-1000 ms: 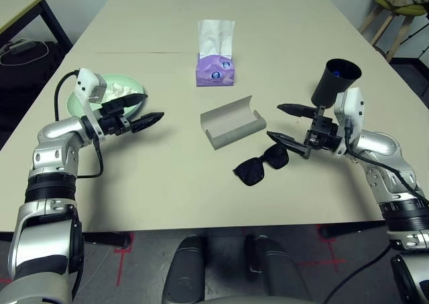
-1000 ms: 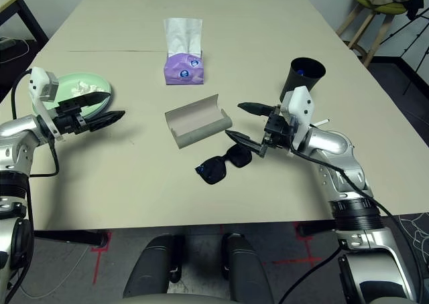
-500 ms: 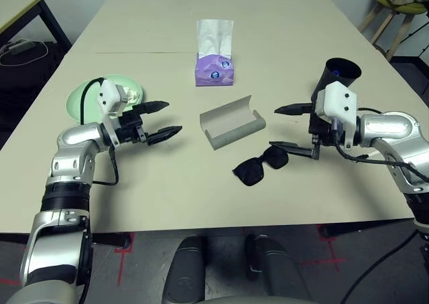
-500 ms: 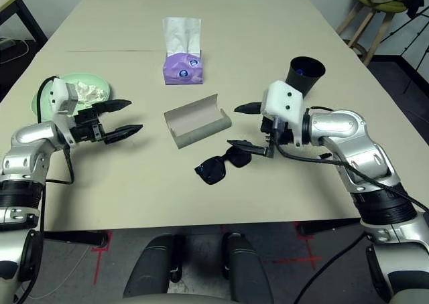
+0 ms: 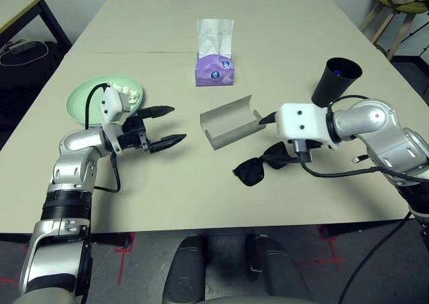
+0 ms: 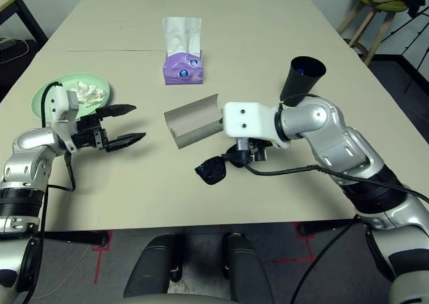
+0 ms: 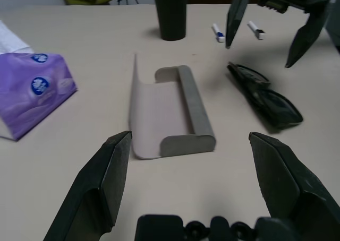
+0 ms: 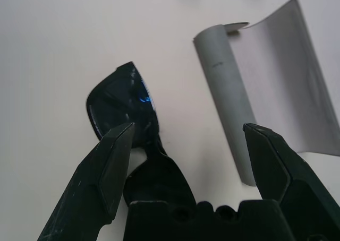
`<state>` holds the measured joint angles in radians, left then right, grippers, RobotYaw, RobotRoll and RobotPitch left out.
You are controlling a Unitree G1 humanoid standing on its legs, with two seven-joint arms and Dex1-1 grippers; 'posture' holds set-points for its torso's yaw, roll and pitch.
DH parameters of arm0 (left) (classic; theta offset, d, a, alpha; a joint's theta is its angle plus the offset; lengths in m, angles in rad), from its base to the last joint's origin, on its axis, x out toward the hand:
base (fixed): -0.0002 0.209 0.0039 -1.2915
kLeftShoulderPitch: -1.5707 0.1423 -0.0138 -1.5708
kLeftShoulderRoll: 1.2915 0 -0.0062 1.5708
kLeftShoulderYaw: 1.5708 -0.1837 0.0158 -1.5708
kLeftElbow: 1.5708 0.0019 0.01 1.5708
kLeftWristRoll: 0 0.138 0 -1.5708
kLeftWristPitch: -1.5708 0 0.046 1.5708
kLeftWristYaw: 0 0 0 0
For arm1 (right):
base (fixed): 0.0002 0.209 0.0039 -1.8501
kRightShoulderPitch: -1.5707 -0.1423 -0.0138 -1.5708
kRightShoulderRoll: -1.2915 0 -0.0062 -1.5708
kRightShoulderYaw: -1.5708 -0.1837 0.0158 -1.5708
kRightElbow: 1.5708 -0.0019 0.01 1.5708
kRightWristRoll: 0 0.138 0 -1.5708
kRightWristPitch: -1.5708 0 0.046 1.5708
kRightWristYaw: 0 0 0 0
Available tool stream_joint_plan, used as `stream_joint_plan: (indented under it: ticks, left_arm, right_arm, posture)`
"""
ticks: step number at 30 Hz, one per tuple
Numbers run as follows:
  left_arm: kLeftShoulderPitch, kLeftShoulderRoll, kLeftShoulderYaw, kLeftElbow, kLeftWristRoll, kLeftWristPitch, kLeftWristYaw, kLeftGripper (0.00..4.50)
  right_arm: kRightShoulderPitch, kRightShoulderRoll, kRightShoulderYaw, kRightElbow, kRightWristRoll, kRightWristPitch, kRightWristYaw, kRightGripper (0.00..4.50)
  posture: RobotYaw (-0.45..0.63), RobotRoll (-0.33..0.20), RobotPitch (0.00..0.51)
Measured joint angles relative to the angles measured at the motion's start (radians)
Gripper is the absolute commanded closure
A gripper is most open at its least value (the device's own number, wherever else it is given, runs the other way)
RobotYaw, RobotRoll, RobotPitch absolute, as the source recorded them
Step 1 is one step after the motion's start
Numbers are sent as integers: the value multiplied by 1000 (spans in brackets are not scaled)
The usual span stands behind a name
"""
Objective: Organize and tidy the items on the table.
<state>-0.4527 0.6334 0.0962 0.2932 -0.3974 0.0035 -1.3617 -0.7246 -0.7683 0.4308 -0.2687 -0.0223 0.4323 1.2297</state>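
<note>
Black sunglasses (image 5: 255, 169) lie folded on the beige table (image 5: 167, 183), just in front of the open grey glasses case (image 5: 231, 122). My right gripper (image 8: 188, 128) points down over the sunglasses, open. One finger is at the lens (image 8: 125, 100) and the other is near the case (image 8: 265, 87). My left gripper (image 5: 175, 123) is open, level with the table, aimed at the case (image 7: 170, 111) from the left. Behind it sits the pale green plate (image 5: 87, 100) holding a crumpled white tissue (image 5: 127, 92). The purple tissue box (image 5: 214, 68) stands further back. The black cup (image 5: 335, 81) is at the right.
Two small white pen-like items (image 7: 218, 33) lie beside the cup. A dark-legged side table (image 5: 23, 13) stands off the far left corner and a stool (image 5: 402, 6) off the far right. The near strip of table in front of the sunglasses is bare.
My right arm swung in from the right and turned its gripper down over the sunglasses. My left gripper moved right, away from the plate and toward the case. Both stayed open.
</note>
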Motion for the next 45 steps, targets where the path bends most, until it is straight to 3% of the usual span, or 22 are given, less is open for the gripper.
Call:
stream_joint_plan:
  ticks: [8, 24, 34, 45]
  left_arm:
    - [42, 6, -44, -48, -30, 7, -98, 31]
    - [46, 10, -105, -49, -22, -7, -128, 31]
    - [44, -30, -93, -74, -39, -60, -100, 31]
    - [59, -31, -66, -171, -95, 3, -43, 31]
  right_arm:
    - [-24, -5, 34, -3, -30, 10, 47, 0]
    - [-88, -14, 90, 37, -217, -119, 116, 0]
    - [-112, 4, 110, 37, -271, -132, 165, 0]
    - [-113, 17, 115, 36, -291, -133, 220, 0]
  posture:
    - [138, 0, 186]
    - [123, 0, 188]
    - [138, 0, 186]
    - [144, 0, 184]
